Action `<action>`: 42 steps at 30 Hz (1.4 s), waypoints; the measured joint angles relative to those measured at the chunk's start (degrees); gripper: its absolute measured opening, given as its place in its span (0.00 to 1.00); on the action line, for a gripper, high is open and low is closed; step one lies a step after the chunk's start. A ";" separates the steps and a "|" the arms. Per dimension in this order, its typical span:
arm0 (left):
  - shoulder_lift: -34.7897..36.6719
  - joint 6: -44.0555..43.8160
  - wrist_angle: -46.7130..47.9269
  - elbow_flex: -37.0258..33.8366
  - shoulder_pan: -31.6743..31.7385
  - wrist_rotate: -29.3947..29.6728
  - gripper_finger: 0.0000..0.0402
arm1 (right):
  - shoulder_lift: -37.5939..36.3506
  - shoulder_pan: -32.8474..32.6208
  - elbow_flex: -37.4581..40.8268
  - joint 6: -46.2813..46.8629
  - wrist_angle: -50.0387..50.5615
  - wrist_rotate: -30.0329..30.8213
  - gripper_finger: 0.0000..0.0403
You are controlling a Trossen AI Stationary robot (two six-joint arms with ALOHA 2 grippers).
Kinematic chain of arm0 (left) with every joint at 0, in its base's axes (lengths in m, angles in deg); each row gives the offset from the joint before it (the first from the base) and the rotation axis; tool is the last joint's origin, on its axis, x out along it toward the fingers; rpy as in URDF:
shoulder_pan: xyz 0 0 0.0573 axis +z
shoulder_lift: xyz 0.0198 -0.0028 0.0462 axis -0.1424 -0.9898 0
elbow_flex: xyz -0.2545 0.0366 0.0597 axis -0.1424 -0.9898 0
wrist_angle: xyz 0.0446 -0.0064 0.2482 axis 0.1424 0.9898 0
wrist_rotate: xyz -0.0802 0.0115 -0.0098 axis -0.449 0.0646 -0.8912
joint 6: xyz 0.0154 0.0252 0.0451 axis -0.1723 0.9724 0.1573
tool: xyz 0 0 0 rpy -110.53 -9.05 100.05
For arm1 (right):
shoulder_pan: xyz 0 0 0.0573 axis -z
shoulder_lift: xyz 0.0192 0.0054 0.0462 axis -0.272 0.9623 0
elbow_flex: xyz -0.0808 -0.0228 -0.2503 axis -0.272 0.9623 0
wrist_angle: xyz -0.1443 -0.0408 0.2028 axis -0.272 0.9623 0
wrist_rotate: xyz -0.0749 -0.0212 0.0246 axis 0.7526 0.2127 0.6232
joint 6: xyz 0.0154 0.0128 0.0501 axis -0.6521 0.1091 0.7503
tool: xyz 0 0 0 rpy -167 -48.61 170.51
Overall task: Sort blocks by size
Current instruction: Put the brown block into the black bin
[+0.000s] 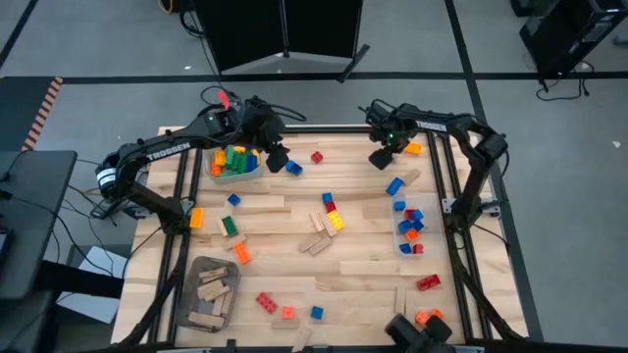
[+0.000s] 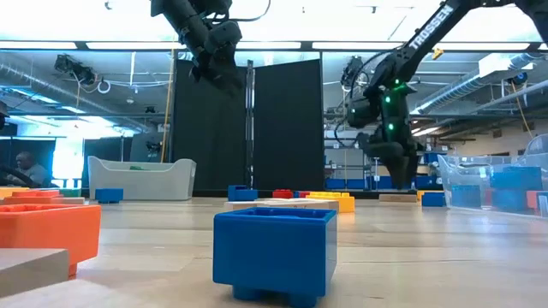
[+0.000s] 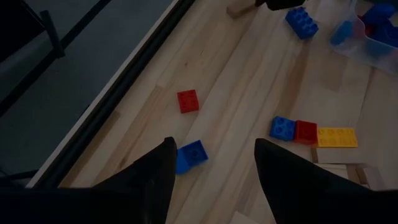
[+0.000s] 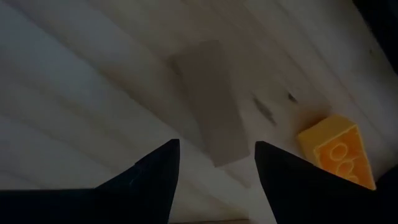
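Both grippers empty, fingers parted at a middling gap. Right gripper (image 1: 381, 157) hangs at the far right of the table; in its wrist view the fingers straddle open air above a small tan wooden block (image 4: 211, 102) lying flat, with a yellow studded brick (image 4: 339, 152) just beside it. My read: that wooden piece is the pick target. To do it well, drop straight down with the fingers either side of the block's narrow width, not its length, centre it between the fingers before closing, and keep clear of the yellow brick so it isn't nudged. Left gripper (image 1: 278, 159) hovers at the far middle, just right of the clear bin (image 1: 218, 173) holding mixed green, yellow and orange bricks; a small blue brick (image 3: 191, 155) sits close under its left finger, a small red brick (image 3: 188, 101) a little farther on. Sort looks partly done: blue and red bricks collected in the clear bin on the right (image 1: 401, 240), wooden pieces in the grey bin (image 1: 188, 270) near left, many blocks loose across the middle and near edge. Risk: a flat block on bare wood can slide if one finger lands first
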 joint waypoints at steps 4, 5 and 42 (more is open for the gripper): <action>-0.02 0.72 -0.02 -0.02 0.02 1.22 0.56 | 2.10 1.25 -0.07 -3.18 -1.26 1.02 0.55; -0.02 1.00 -0.02 -0.02 0.02 1.49 0.56 | 2.46 1.45 -0.09 -4.03 -1.98 1.06 0.55; -0.04 -9.67 3.00 -0.04 -3.06 2.51 0.56 | -9.59 -1.45 0.02 1.02 4.58 -3.88 0.30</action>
